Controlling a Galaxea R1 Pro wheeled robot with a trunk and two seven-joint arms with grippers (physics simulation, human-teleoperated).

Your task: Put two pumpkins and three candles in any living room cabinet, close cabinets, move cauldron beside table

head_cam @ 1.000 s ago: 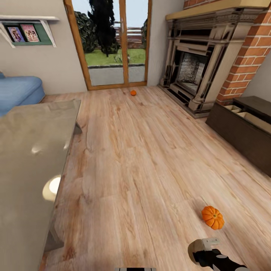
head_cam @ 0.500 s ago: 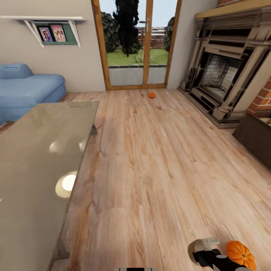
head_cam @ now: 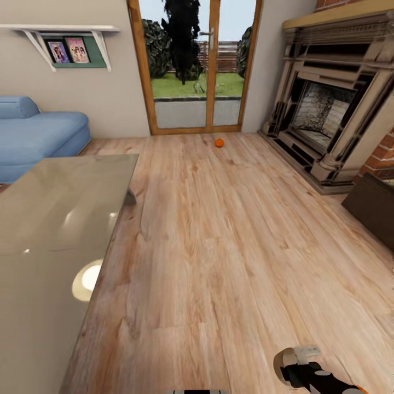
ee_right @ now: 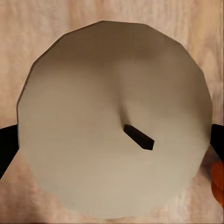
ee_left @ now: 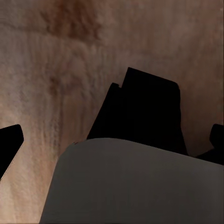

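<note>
While the head camera looks down across a living room, a pale wooden floor (head_cam: 219,230) stretches toward a glass door (head_cam: 194,63) at the far wall. One small orange pumpkin (head_cam: 219,143) sits on the floor just in front of that door, well apart from everything else. At the right stands a stone fireplace (head_cam: 328,104) with brick beside it, and nearer along the same wall is the dark end of the low cabinet (head_cam: 372,210). At the left, a glossy grey table (head_cam: 49,235) takes up the near side, with a blue sofa (head_cam: 35,137) behind it under a wall shelf (head_cam: 65,38). The right gripper (ee_right: 112,126) holds a beige-grey candle (ee_right: 114,123) with a short dark wick, its two dark fingers (ee_right: 7,142) pressed against opposite sides; a sliver of orange shows beside it. The left gripper (ee_left: 112,140) hangs over bare floor, and I cannot tell how far its fingers are open.
</note>
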